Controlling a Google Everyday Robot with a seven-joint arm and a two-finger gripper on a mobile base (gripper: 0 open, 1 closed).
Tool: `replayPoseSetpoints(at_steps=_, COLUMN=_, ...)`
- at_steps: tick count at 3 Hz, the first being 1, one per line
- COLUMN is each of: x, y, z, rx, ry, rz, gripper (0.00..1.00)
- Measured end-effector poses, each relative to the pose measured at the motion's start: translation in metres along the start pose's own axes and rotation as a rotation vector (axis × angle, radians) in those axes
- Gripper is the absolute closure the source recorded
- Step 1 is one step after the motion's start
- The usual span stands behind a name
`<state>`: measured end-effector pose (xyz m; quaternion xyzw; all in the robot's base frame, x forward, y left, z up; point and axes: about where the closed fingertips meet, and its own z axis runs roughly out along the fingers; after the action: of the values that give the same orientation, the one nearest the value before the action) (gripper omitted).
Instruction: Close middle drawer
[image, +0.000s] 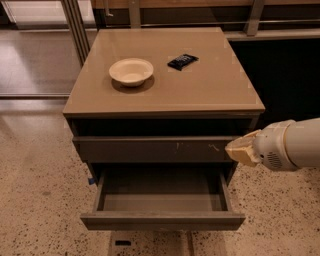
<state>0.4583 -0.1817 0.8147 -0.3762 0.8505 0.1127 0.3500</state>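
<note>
One desk is seen from above and in front, and on its top one pale bowl and one black packet are set near each other but apart, the bowl to the left. Two drawer fronts are plainly counted and only floor is seen at the lower edge. The upper drawer front, marked with pale scratches, is drawn out only a little. The middle drawer lies below it and is pulled well out towards the camera, so that its inner floor is shown. Its long axis runs left to right, parallel to the front edge of the desk, and its plain flat front faces the camera. One pincer is held at the right side of the desk, level with the scratched front and just at its right end, above the right rear corner of the middle drawer. The pincer is pressed together, but whether the scratched front is touched cannot be told.
</note>
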Motion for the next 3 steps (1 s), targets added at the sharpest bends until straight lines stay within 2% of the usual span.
replayPoseSetpoints(at_steps=1, x=0.04, y=0.026, z=0.031, rx=0.012, ry=-0.036, rz=0.092, gripper=1.0)
replayPoseSetpoints(at_steps=2, x=0.091, y=0.055, z=0.082, rx=-0.01, ry=-0.077, rz=0.259, gripper=1.0)
replayPoseSetpoints(at_steps=3, x=0.126, y=0.06, z=0.13, rx=-0.008, ry=-0.113, rz=0.401, gripper=1.0)
